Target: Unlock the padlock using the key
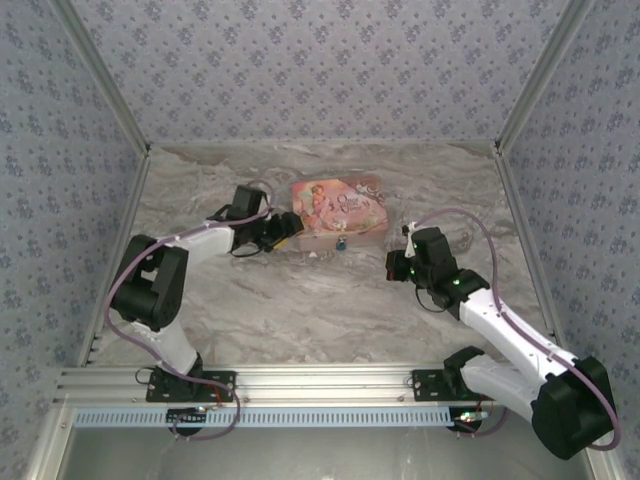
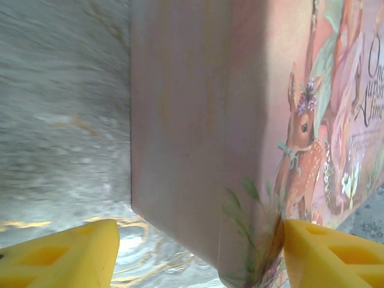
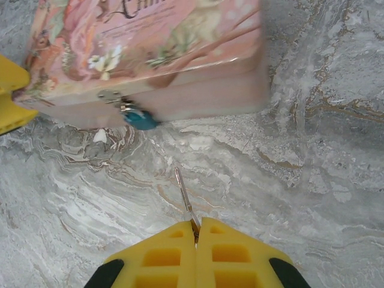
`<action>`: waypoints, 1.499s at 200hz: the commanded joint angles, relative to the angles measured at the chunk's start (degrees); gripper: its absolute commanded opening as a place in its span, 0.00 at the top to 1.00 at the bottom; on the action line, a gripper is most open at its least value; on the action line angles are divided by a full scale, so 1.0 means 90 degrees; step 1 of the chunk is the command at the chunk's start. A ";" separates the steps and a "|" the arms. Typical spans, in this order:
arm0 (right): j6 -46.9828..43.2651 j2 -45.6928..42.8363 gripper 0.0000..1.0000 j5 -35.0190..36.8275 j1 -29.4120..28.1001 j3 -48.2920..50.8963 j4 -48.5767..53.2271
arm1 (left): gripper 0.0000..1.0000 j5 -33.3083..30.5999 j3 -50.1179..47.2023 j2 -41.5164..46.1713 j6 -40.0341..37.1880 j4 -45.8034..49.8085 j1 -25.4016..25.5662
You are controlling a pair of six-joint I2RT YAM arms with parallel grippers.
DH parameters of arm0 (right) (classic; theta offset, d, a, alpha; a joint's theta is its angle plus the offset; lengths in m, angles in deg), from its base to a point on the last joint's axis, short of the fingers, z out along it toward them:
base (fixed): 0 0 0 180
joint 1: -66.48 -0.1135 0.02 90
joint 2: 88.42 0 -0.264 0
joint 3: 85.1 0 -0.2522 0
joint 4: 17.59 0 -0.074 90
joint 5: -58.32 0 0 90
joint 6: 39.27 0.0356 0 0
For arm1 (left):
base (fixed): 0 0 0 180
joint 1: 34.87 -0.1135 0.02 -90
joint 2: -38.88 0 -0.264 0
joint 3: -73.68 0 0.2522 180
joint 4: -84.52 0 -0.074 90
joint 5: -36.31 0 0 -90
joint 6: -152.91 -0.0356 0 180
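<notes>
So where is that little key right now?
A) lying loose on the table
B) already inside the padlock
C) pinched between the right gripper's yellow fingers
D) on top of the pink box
C: the right wrist view shows the key sticking out of the shut right gripper, its tip short of the padlock hanging on the pink box.

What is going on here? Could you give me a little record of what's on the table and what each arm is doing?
Surface: grey marble-patterned table
Box: pink illustrated box, lying flat
Lock: tiny teal padlock with a silvery shackle, hanging at the box's front hasp
Key: thin metal key, tip pointing toward the padlock, apart from it
Right arm: right end effector shut on the key
Left arm: left end effector open, yellow fingers either side of the box's end
</notes>
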 commanded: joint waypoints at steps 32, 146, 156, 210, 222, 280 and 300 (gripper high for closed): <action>-0.0064 0.0195 1.00 -0.0085 0.0021 -0.0266 -0.0058 | 0.28 -0.0626 -0.0195 0.0217 -0.0651 0.1030 -0.0559; 0.0716 0.1167 1.00 -0.2711 0.0675 0.0020 -0.3050 | 0.18 0.0005 -0.1785 0.2274 -0.2704 -0.1330 0.0165; 0.0698 0.1455 1.00 -0.2945 0.0762 -0.0100 -0.3171 | 0.17 0.0234 -0.1924 0.2245 -0.2924 -0.1585 0.0254; 0.0762 0.2810 1.00 -0.3279 0.0975 -0.0738 -0.3658 | 0.19 0.1028 -0.1874 0.1450 -0.3015 -0.2065 0.0406; 0.0732 0.3025 1.00 -0.3287 0.0962 -0.0853 -0.3704 | 0.20 0.1074 -0.1890 0.1293 -0.2997 -0.2326 0.0459; 0.0664 0.3782 1.00 -0.3147 0.0928 -0.1065 -0.3547 | 0.22 0.0864 -0.1913 0.0797 -0.3298 -0.2794 0.0810; 0.0508 0.3803 1.00 -0.2807 0.0860 -0.1073 -0.3114 | 0.22 0.0641 -0.1923 0.0615 -0.3372 -0.2952 0.0901</action>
